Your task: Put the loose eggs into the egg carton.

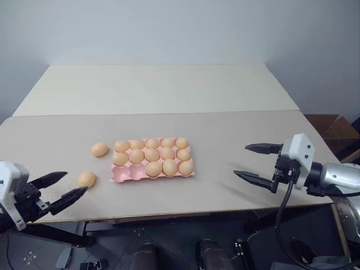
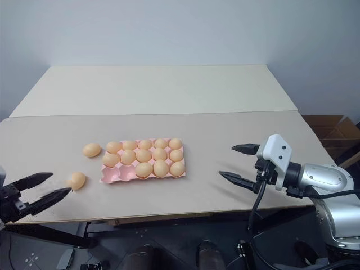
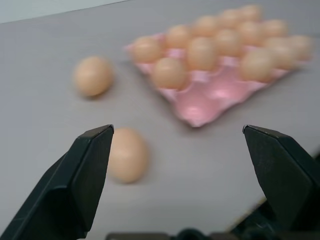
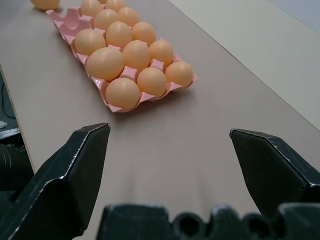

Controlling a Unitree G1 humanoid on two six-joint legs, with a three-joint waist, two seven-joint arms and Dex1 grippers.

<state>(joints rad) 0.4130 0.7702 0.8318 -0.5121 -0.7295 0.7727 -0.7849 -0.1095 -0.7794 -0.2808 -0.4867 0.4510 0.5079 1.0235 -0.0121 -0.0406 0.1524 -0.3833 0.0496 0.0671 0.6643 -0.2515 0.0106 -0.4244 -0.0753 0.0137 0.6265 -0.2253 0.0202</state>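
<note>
Grey-beige and matte, the surface [image 1: 236, 140] is backed by a plain pale wall, with a lighter cream panel lying across its far half. Nearest, at the front left edge, the left gripper [image 1: 61, 188] is held low with its black jaws spread wide and nothing between them; just ahead of the tips lies one small smooth light orange-tan oval egg [image 1: 86, 179]. At the front right, the right gripper [image 1: 256, 162] is likewise seen with jaws wide and empty, well apart from the eggs. Farther in, a second loose egg [image 1: 99, 149] rests just beside the left end of the flat pink moulded egg carton [image 1: 121, 175], whose cups are nearly all filled; two cups at its near left corner appear empty. The eggs are judged light, hard-shelled, slippery and prone to rolling, possibly brittle, so a gentle closure across the narrow middle of the near egg is advised, with the long axis lying between the jaws.
</note>
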